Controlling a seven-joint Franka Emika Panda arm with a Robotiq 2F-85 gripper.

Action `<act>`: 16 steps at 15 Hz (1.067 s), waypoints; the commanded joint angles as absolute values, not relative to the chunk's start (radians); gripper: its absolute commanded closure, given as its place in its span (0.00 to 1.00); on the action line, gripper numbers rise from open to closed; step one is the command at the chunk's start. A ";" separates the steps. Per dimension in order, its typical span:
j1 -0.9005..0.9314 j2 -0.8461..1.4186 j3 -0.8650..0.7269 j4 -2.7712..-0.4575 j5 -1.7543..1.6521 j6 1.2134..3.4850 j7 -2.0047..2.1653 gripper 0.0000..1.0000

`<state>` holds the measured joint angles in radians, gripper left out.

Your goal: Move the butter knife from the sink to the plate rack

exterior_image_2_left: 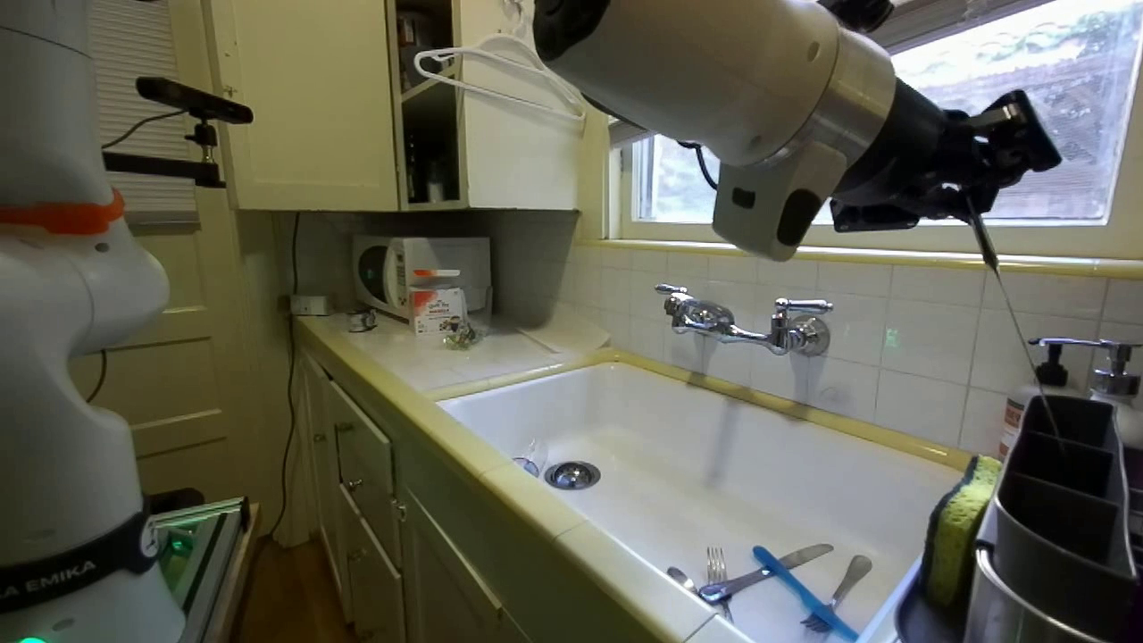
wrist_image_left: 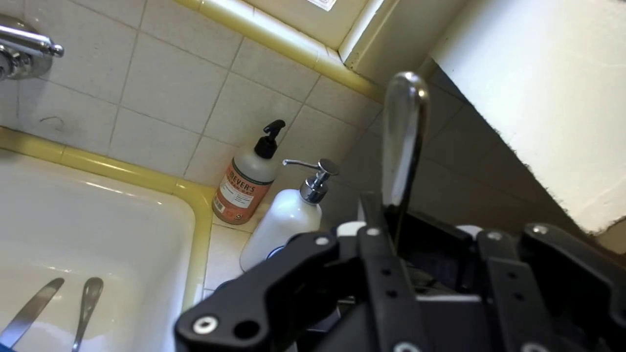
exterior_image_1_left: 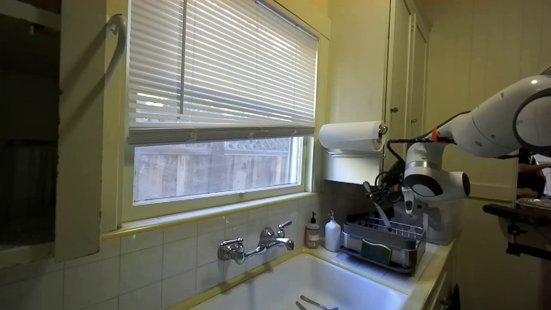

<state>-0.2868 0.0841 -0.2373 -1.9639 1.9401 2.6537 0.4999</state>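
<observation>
My gripper is shut on the butter knife, as the wrist view shows at the fingertips. The knife's shiny handle rises above the fingers there. In an exterior view my gripper is above the plate rack, and the knife slants down over its wire top. In an exterior view the blade hangs from my gripper and its tip overlaps the rack's dark utensil compartments. I cannot tell whether the tip is inside. The pale sink also shows in the wrist view.
Another knife, a blue utensil and several pieces of cutlery lie in the sink. An orange-labelled soap bottle and a white pump bottle stand beside the rack. A sponge hangs on its side. A paper-towel roll is above.
</observation>
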 commanded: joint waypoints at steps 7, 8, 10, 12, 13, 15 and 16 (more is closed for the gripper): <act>-0.321 0.163 -0.277 -1.938 1.933 2.458 0.620 0.98; -0.325 0.169 -0.278 -1.939 1.929 2.433 0.623 0.98; -0.330 0.182 -0.281 -1.937 1.923 2.394 0.633 0.98; -0.331 0.192 -0.286 -1.935 1.916 2.400 0.628 0.98; -0.333 0.185 -0.291 -1.938 1.915 2.423 0.625 0.98; -0.345 0.186 -0.306 -1.937 1.910 2.433 0.615 0.98; -0.349 0.186 -0.313 -1.940 1.907 2.441 0.619 0.98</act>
<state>-0.3300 0.1831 -0.2957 -1.9484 1.9314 2.4277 0.6068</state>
